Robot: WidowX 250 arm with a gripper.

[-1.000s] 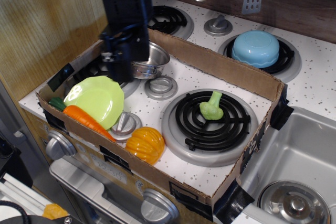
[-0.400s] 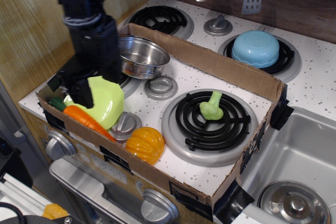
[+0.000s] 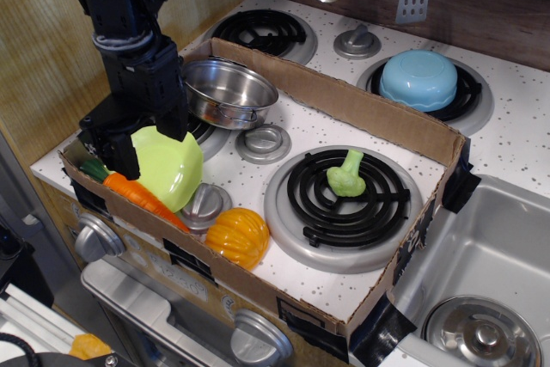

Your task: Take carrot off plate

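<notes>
While our black gripper [image 3: 116, 139] hangs at left frame over the glossy lime-green plate [image 3: 172, 168], its opening hidden, we judge ourselves approaching, since the long orange plastic carrot [image 3: 142, 198] lies against the plate's lower-left rim, ungrasped, so we must descend onto it.

Gripper [image 3: 116, 148] jaws hidden; arm covers plate [image 3: 172, 169] left part
</notes>
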